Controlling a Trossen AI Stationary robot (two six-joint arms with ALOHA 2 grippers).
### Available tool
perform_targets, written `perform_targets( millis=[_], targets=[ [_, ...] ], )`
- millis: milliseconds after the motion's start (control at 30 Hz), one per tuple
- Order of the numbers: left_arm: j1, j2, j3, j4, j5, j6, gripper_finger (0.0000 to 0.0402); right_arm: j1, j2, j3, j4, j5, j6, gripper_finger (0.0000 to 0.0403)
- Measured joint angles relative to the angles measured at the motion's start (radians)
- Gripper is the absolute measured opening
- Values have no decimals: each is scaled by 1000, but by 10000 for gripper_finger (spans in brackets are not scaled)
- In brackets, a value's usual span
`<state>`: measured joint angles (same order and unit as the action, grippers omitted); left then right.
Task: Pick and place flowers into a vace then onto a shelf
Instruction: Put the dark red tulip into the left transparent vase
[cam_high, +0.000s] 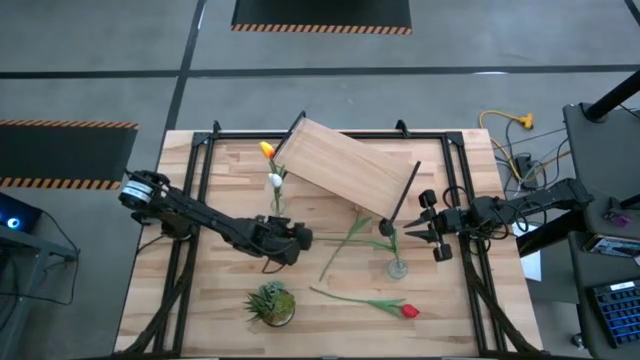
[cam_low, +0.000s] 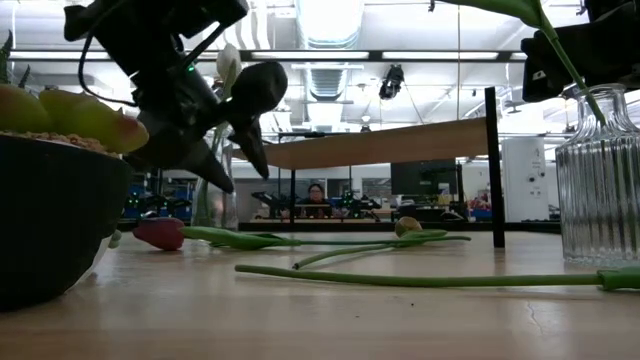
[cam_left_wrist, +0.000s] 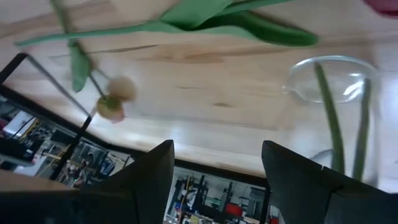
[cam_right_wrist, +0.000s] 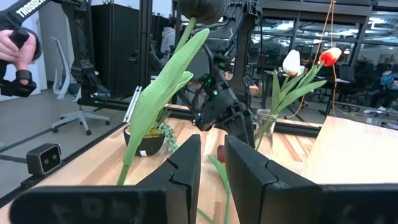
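A yellow and a white tulip stand with their stems in a glass vase. A dark-headed flower stands in a ribbed glass vase. A pale-headed flower and a red tulip lie flat on the table. The shelf stands askew at the back on black legs. My left gripper hangs open above the table between the two vases, nothing between its fingers. My right gripper waits at the right edge, level, a narrow empty gap between its fingers.
A small potted plant in a dark bowl stands near the front edge, left of the red tulip. Black frame bars run along the table's sides. Bare wood lies at the front left and front right.
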<state>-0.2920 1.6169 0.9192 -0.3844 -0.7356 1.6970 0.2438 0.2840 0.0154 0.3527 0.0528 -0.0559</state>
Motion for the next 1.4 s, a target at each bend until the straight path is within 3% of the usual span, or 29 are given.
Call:
perform_targets(
  millis=[300,467,600,733,1033,1233,1400],
  targets=[
    [-5,0,-10,81,10,-14,226,0,0,0,-5,0,0,63],
    [-7,0,-9,185,101,-153,226,0,0,0,-5,0,0,63],
    [-9,0,-6,365,102,-400,226,0,0,0,-5,1,0,63],
    [-8,0,-5,481,107,-791,226,0,0,0,-5,0,0,63],
    [29,0,78,308,233,-1514,226,0,0,0,-5,0,-1,63],
    [78,6,131,183,425,-1739,226,0,0,0,-5,0,-1,63],
    [81,44,106,182,449,-1762,226,0,0,0,-7,1,0,63]
  ],
)
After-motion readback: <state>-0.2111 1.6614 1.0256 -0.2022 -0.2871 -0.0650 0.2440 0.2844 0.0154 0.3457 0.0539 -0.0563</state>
